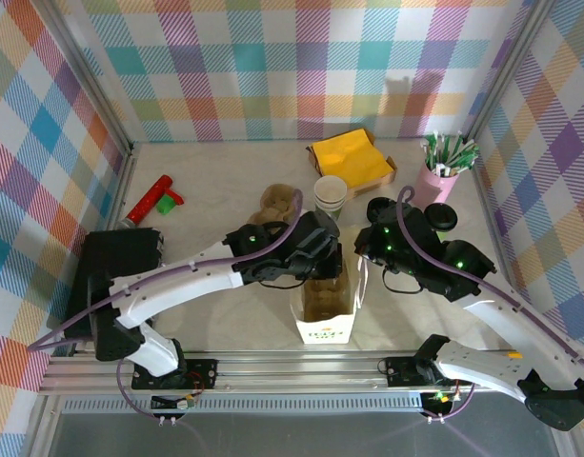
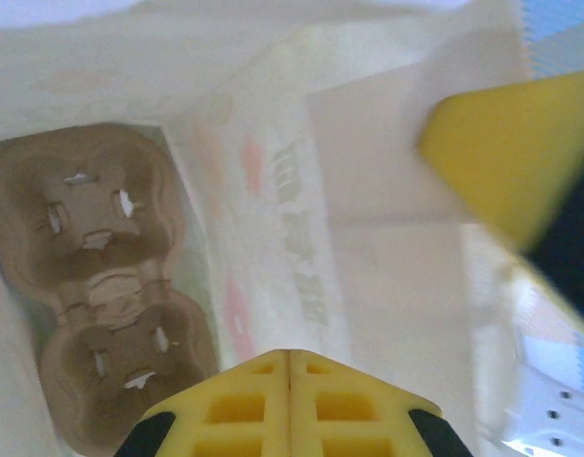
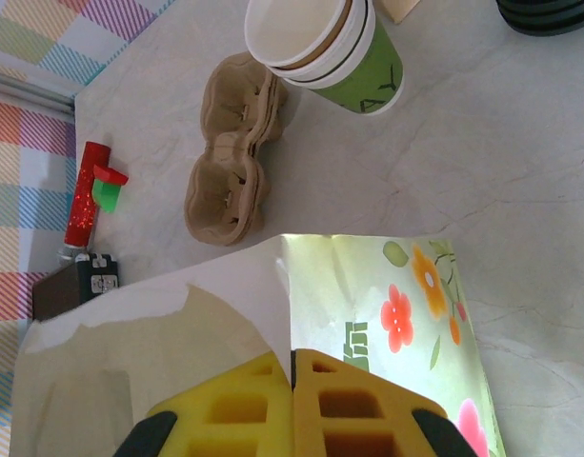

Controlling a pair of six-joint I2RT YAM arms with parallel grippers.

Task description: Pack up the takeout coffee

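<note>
Left gripper [image 2: 290, 367]: pads pressed together, nothing between them, hanging in the mouth of the paper bag [image 1: 326, 322]. A cardboard carrier [image 2: 101, 295] lies flat on the bag floor below it.

Right gripper [image 3: 292, 367]: pads together, apparently pinching the bag's top edge, since a crease runs straight into the seam.

Cup to pack: taken to be the top cup of the cup stack [image 1: 331, 193] behind the bag, lidless. Black lids [image 1: 445, 217] sit to its right, near the pink cup [image 1: 438, 179].

Step, as judged: the bag is lined with the carrier and the cup is not yet fetched.

Next: the left gripper lifts clear, spreads its pads, and goes to the other cardboard carrier, on the table beside the cups.
</note>
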